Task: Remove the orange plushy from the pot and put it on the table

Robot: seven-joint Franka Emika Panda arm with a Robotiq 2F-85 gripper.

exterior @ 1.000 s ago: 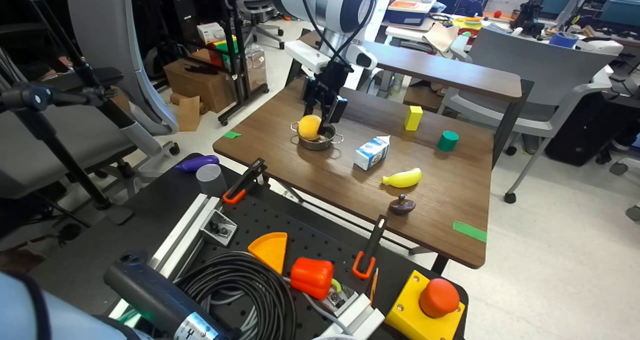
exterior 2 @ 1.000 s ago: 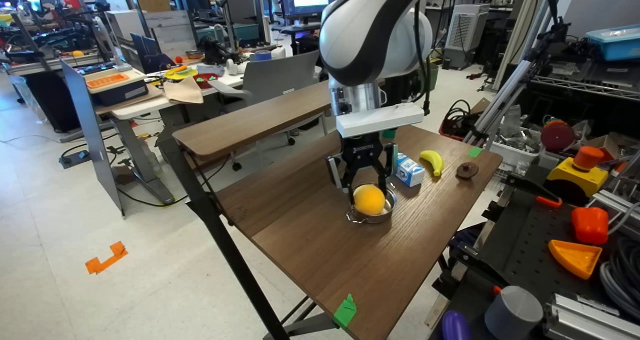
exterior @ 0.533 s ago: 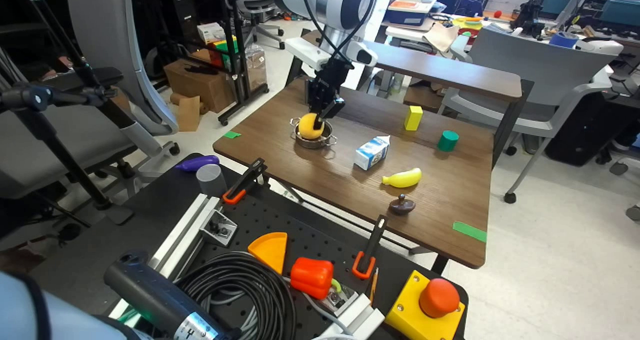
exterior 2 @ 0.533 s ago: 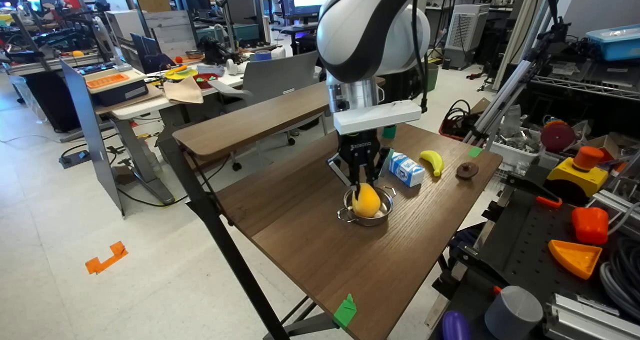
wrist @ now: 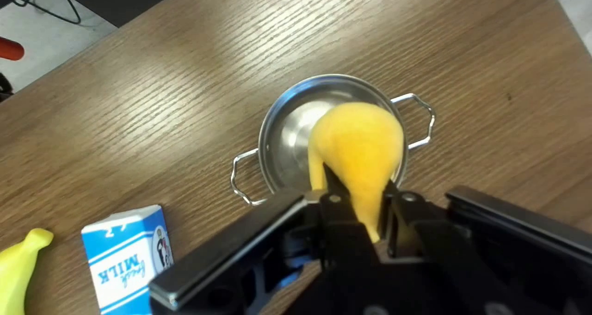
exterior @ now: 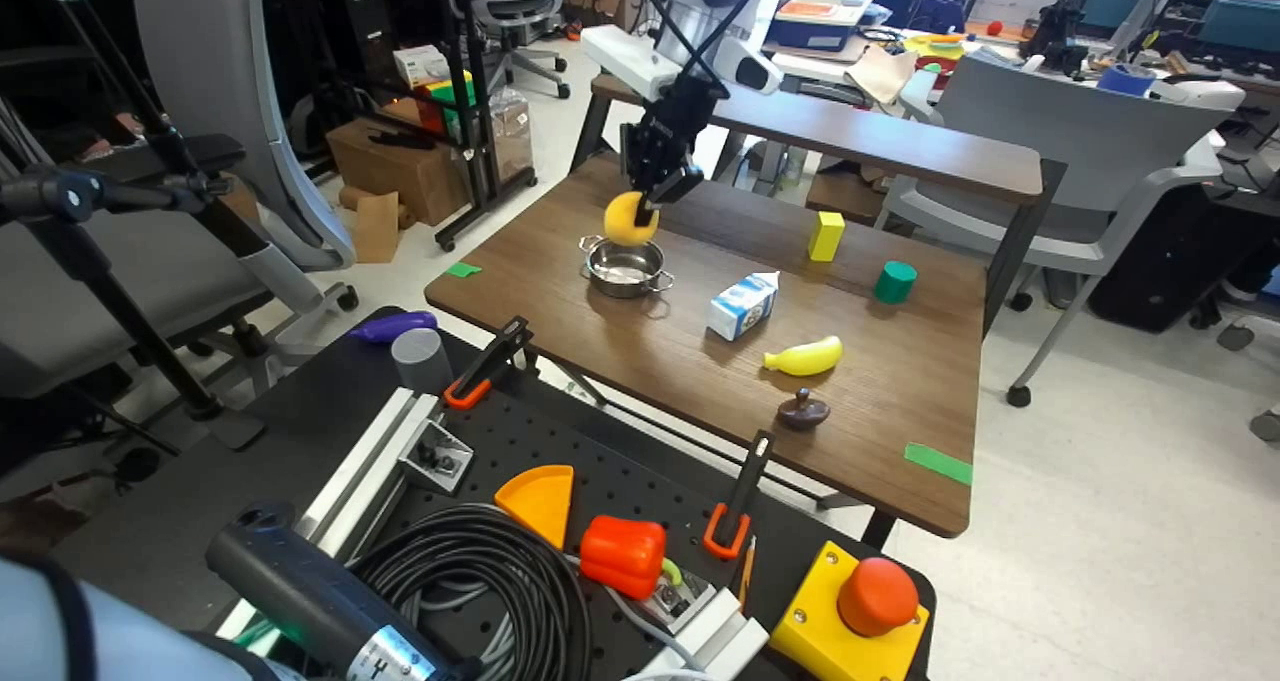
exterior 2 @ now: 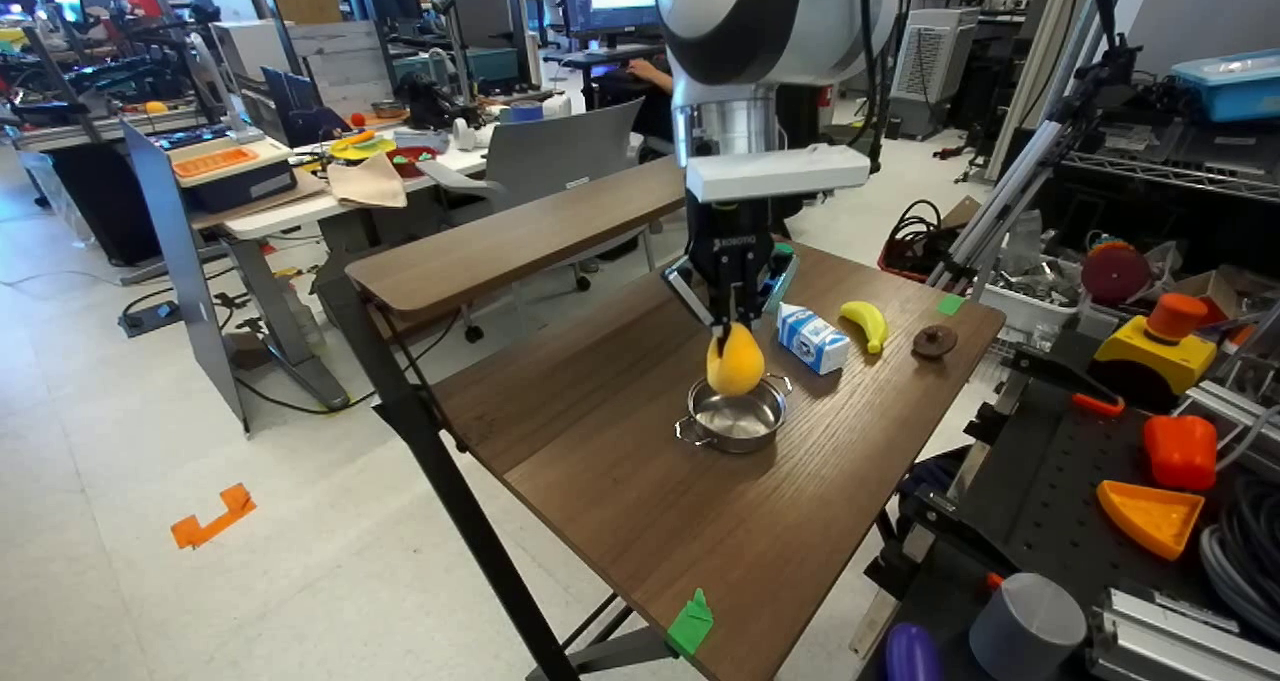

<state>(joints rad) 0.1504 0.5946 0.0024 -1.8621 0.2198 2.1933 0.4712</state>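
Squeezed into a pear shape, the orange plushy hangs just above the pot, and its underside looks clear of the rim in an exterior view. My gripper is shut on it; soft yellow cloth bulges past the fingertips in the wrist view. The silver pot, with two wire handles, stands on the brown table with its bare metal bottom showing. In an exterior view the plushy is over the pot's far rim, the gripper above it.
A milk carton lies beside the pot, with a yellow banana and a dark brown toy farther along. A yellow block and a green cylinder stand toward the back, near a raised wooden shelf.
The gripper closed from open onto the plushy and rose, lifting it up out of the pot. The pot shifted slightly while the jaws closed, then stayed in place.
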